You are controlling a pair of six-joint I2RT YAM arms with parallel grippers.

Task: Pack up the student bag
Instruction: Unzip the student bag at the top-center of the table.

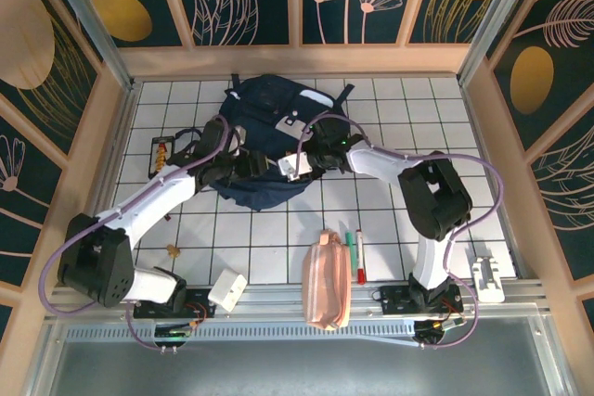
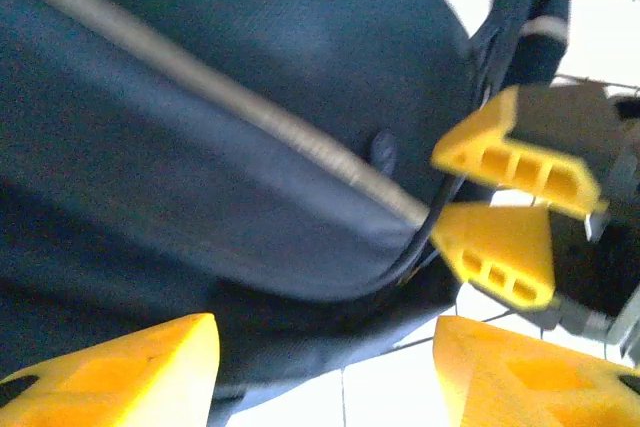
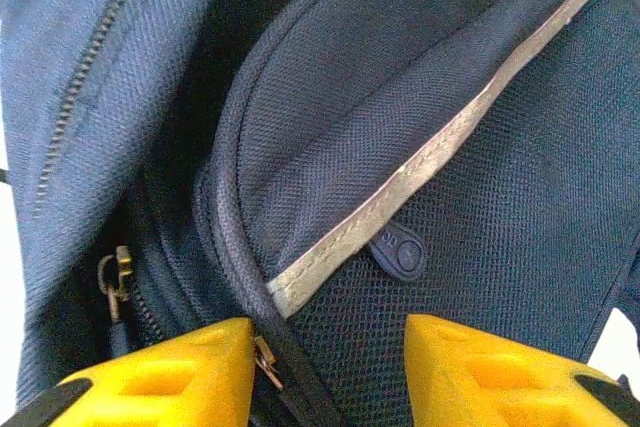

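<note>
The student bag, a navy-blue backpack, is lying on the white gridded tabletop in the far middle of the work area, between the two arms. Both grippers are working at its near edge, close to each other.

The left gripper is hovering beside the bag's lower front panel. Its yellow fingers are standing wide apart, and nothing is sitting clamped between them; dark fabric is hanging just above the gap.

The right gripper is pointing at the front pocket. Its fingers are standing parted about halfway. The pocket's piped edge is running down into the gap and is touching one finger, with a small metal zipper pull just beside that finger. The opposite finger is staying clear of the fabric, so no grip is acting on the bag.

A pale reflective stripe is crossing the pocket diagonally, with a dark round tab directly below it.

A pink pencil pouch is lying at the near table edge, with a green marker and a red marker just beside it.
</note>
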